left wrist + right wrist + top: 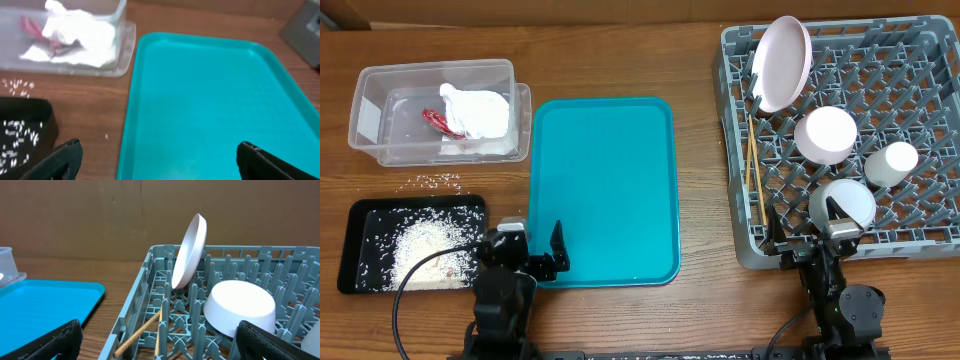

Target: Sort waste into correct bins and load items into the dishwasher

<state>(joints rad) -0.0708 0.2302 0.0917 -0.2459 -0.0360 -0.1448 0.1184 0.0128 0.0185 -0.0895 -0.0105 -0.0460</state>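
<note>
At the far left of the wooden desk (700,150), a clear rectangular plastic tub (368,112) holds a crumpled white paper napkin (478,112) with a small red wrapper (436,120) touching its left side. Nearer the robot lies a shallow black rectangular tray (358,262) with a heap of white rice grains (425,245) inside. A few more loose grains (438,181) sit on the bare wood between tub and tray. Just right of the black tray, the left gripper (532,248) is at the near left corner of a large flat teal tray (605,170), and its jaws stand wide apart with nothing between them. The teal tray lies in the middle of the desk. To the right is a large square grey plastic dish rack (732,150) with upright pegs. A large white round plate (782,62) stands on edge and leans in the rack's far left part. Thin wooden chopsticks (754,170) lie along the left side below it. A smaller white dish (825,134) sits mouth-down near the middle, with a white cup (892,164) to its right. A white bowl (842,200) is close to the rack's near edge. The right gripper (160,345) is at that near edge beside the bowl, its jaws spread and empty.
</note>
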